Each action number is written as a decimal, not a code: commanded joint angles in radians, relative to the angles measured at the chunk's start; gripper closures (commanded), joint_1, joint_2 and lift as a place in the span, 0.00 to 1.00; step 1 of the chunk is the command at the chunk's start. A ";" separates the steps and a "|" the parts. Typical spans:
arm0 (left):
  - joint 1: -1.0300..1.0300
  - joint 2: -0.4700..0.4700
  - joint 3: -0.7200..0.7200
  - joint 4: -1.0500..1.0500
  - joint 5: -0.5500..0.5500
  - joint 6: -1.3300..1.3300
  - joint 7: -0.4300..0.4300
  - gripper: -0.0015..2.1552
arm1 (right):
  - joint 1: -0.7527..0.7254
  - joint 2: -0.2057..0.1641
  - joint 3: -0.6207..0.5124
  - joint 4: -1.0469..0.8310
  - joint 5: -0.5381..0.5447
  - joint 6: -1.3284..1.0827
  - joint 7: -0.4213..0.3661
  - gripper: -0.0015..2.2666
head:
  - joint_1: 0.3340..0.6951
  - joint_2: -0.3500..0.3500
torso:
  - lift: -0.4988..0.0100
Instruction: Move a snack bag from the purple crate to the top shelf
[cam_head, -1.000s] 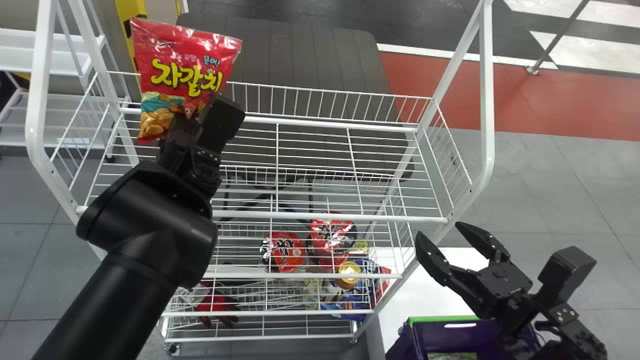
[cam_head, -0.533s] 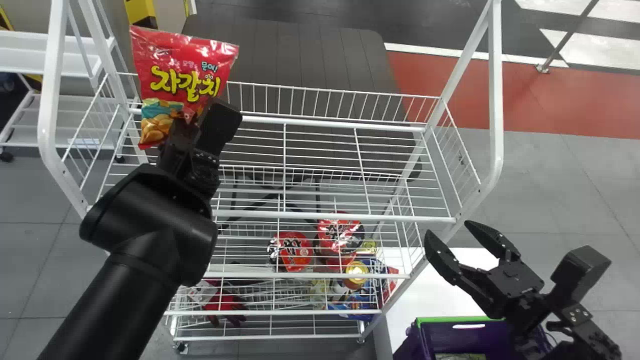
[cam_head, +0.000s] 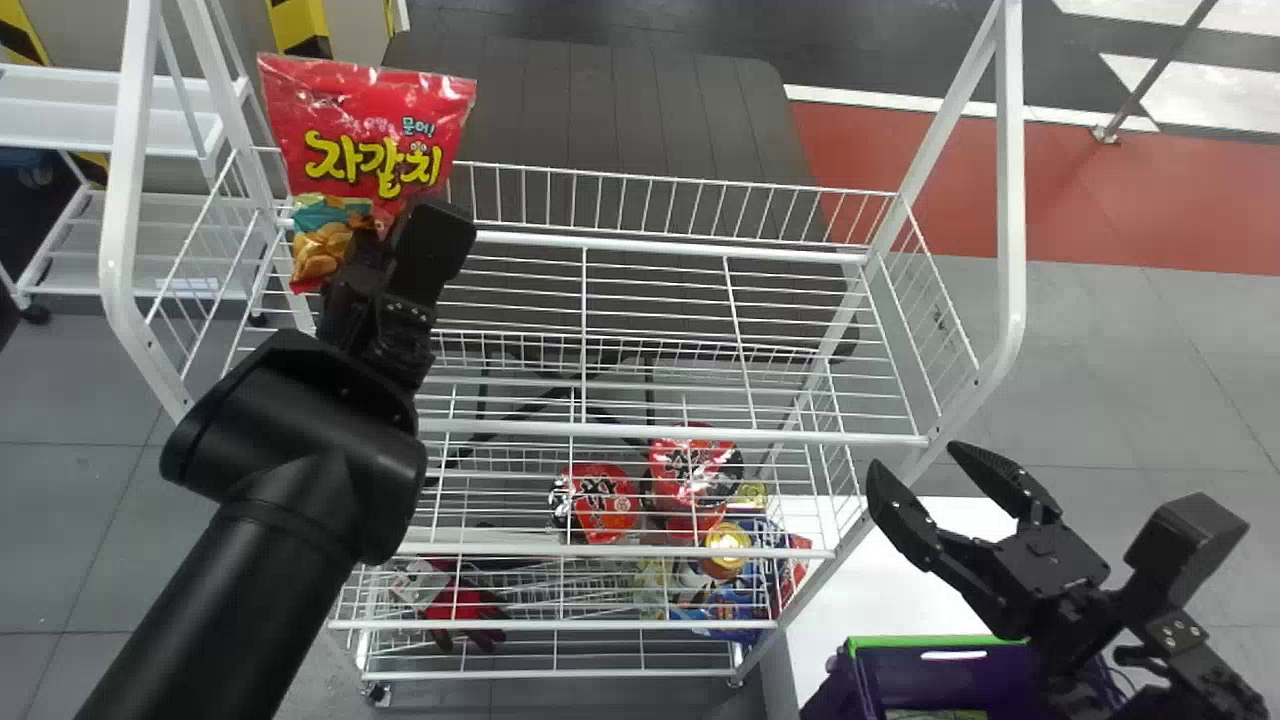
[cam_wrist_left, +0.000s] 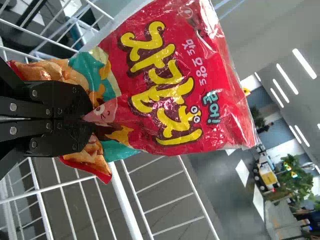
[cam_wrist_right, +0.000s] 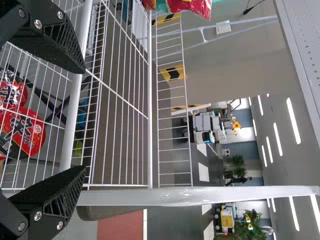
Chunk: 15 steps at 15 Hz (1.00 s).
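My left gripper (cam_head: 385, 225) holds the red snack bag (cam_head: 365, 130) by its lower end, above the left part of the white wire top shelf (cam_head: 650, 340). In the left wrist view the left gripper (cam_wrist_left: 90, 119) pinches the bag (cam_wrist_left: 170, 95), whose printed front shows. At the lower right, my right gripper (cam_head: 945, 475) stands open with nothing between its fingers, above the purple crate (cam_head: 950, 680). The right wrist view shows the right gripper (cam_wrist_right: 80, 120) spread wide, and an edge of the snack bag (cam_wrist_right: 192, 7) farther off.
Red-lidded cups (cam_head: 605, 500) and other packages sit on lower levels of the rack at centre right. White rack posts (cam_head: 1010, 180) rise at both sides of the top shelf. A white table (cam_head: 850, 600) is at the lower right, a second white rack (cam_head: 110, 130) at the far left.
The rack, crate and right arm have shifted to the right in the head view. The left gripper and the bag have stayed at nearly the same place in it.
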 joint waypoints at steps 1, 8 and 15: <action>0.003 0.003 0.008 0.001 -0.003 0.000 -0.003 0.81 | -0.001 -0.001 -0.001 0.004 -0.001 0.000 0.000 0.07 | 1.00 0.30 | 0.98; 0.021 0.003 0.006 -0.002 -0.024 0.015 0.020 0.73 | -0.003 0.002 -0.001 0.006 -0.002 0.000 0.003 0.07 | 1.00 0.31 | 0.98; 0.029 0.000 0.006 -0.002 -0.055 0.015 0.057 0.54 | -0.007 0.000 -0.001 0.014 -0.008 0.000 0.006 0.07 | 1.00 0.33 | 0.98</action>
